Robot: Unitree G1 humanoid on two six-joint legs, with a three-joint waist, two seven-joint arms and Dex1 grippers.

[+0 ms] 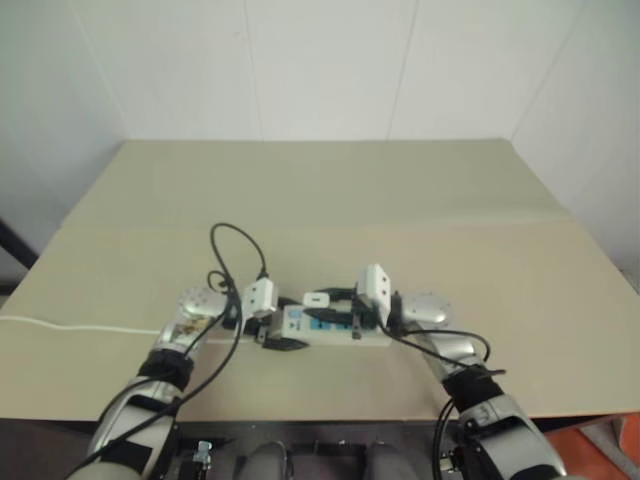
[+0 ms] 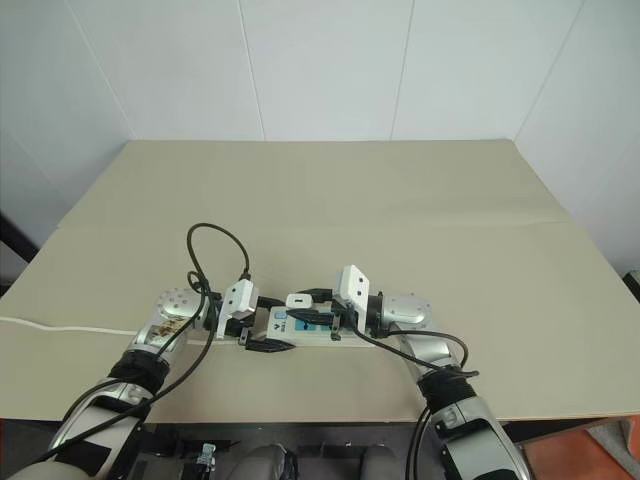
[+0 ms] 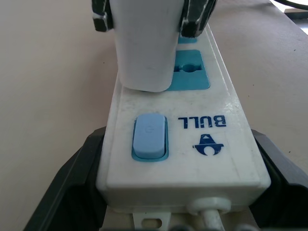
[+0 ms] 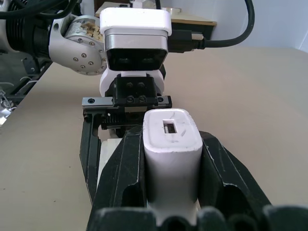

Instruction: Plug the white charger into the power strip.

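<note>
We hold the white charger (image 4: 172, 159) clenched between our right gripper's (image 1: 338, 309) two black fingers (image 4: 122, 178), one pressed flat against each side of it, the small slot on its end face turned toward the wrist camera. In the left wrist view the charger's lower end sits on the top face of the power strip (image 3: 185, 144), against the blue socket panel (image 3: 190, 72) nearest the light blue switch (image 3: 149, 137); whether the prongs are seated we cannot tell.

Our left gripper (image 1: 275, 335) straddles the strip's switch end with its fingers (image 3: 72, 178) spread wide, one along each long side, close against the strip's body. The strip's cord leaves that end between them.

The strip lies flat on the counter (image 1: 330, 190), near the near edge and roughly midway between the left and right edges, its length running across. A thin white cord (image 1: 70, 325) trails from it toward the left edge. Behind the strip the counter runs bare and flat to the far edge by the white wall, and open surface also reaches to the right edge.
</note>
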